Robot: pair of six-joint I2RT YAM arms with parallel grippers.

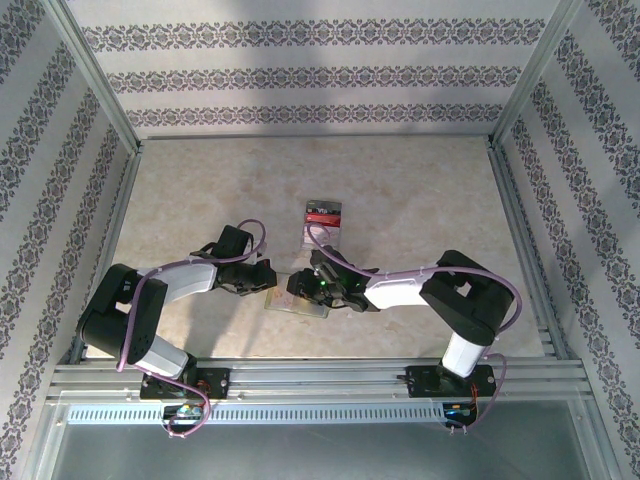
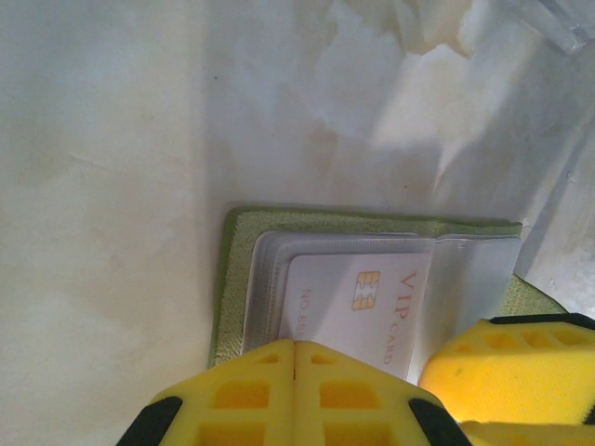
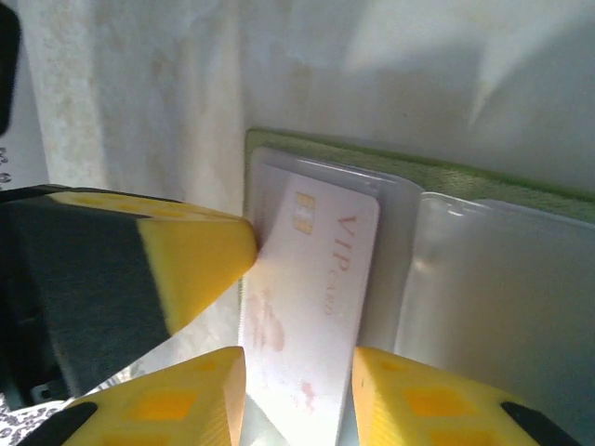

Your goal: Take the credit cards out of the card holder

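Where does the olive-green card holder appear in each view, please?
Top external: card holder just below centre.
Left wrist: card holder centre to lower right.
Right wrist: card holder centre to right edge.
Shared landmark: the white VIP card inside it, both wrist views.

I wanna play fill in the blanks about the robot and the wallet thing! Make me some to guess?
The card holder is coloured ____. The card has the words ____ CARD printed on it. The left gripper is ____, its fingers pressed together. The right gripper has the ____ between its fingers.
Missing words: green; VIP; shut; card.
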